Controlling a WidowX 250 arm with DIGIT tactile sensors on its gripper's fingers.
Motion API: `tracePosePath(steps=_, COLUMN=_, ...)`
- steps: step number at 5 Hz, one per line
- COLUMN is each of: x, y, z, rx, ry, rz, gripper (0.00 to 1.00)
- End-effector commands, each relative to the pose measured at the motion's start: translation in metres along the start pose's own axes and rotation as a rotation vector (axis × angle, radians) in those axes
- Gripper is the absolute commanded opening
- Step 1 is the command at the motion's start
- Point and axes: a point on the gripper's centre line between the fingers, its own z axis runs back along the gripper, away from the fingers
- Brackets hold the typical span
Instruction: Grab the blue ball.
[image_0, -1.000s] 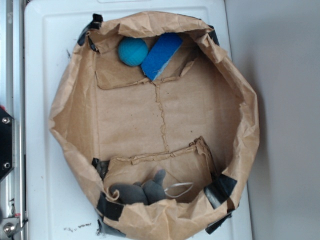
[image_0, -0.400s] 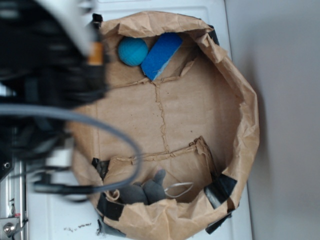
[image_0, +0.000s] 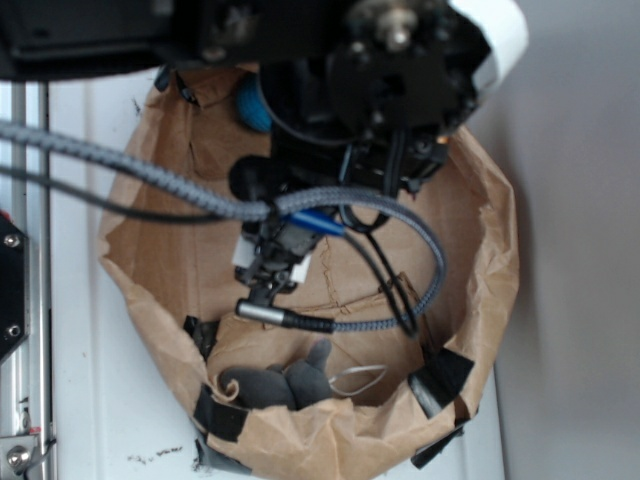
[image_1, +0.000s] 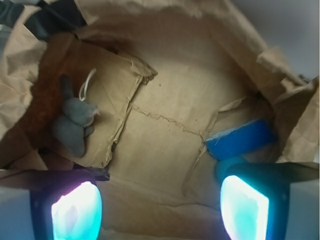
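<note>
The end effector (image_1: 160, 205) hangs over the open paper bag with its two pads (image_1: 76, 211) set wide apart and nothing between them; both glow pale at the bottom of the wrist view. Just beyond the right-hand pad a sliver of the small teal-blue textured ball (image_1: 231, 167) shows, mostly hidden by that pad. In the exterior view the black arm (image_0: 380, 90) covers most of it, leaving only a teal edge (image_0: 250, 105) at the top end of the bag floor, just left of centre.

Touching or just beside the ball lies the flat rectangular blue sponge block (image_1: 242, 140), tilted against the bag wall (easy to catch by mistake). At the opposite end of the crumpled brown paper bag (image_1: 165, 125), well apart, lies the grey plush toy (image_1: 75, 122) with its pale loop. The bag rests on a white surface (image_0: 80, 400).

The ball looks light, matte and slightly yielding, so its texture should give good grip. I would take it across its widest middle, with the pads clear of the sponge and the paper folds.
</note>
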Motion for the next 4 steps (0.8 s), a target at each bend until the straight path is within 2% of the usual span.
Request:
tracePosePath(steps=1, x=0.004, y=0.003, z=0.016, rx=0.027, ry=-0.059, rz=0.016, gripper=1.0)
tracePosePath(steps=2, x=-0.006, y=0.002, z=-0.01, rx=0.02, ry=-0.144, rz=-0.238, gripper=1.0)
tracePosePath(steps=3, x=-0.015, y=0.011, z=-0.033, rx=-0.001, ry=-0.15, rz=-0.344, gripper=1.0)
tracePosePath(steps=4, x=-0.032, y=0.012, z=-0.058, rx=0.033, ry=-0.085, rz=-0.354, gripper=1.0)
